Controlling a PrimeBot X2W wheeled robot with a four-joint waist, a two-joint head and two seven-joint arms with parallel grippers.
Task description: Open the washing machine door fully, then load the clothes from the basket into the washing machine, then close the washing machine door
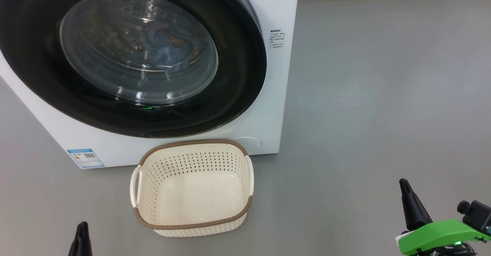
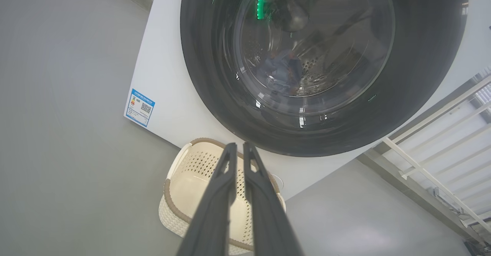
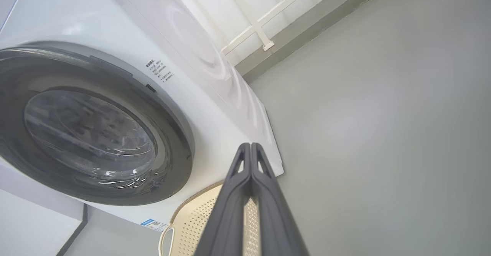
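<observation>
Head view: glossy round door [image 1: 245, 56] shut; perforated cream basket [image 1: 199, 231], woven-look rim; left gripper [image 2: 239, 145], right gripper [image 3: 250, 145] fingers together.

One washing machine [image 1: 268, 114] is standing at 11 o'clock, carrying one door [image 1: 238, 76] and one blue label [image 1: 85, 158]. One basket [image 1: 191, 164] is sitting at 6 o'clock, showing two handles [image 1: 135, 185]. Two hands are showing, the left hand [image 1: 82, 229] at 7 o'clock and the right hand [image 1: 406, 189] at 5 o'clock; the clothes [image 1: 168, 49] are lying as one blue bundle, too bunched for counting.
</observation>
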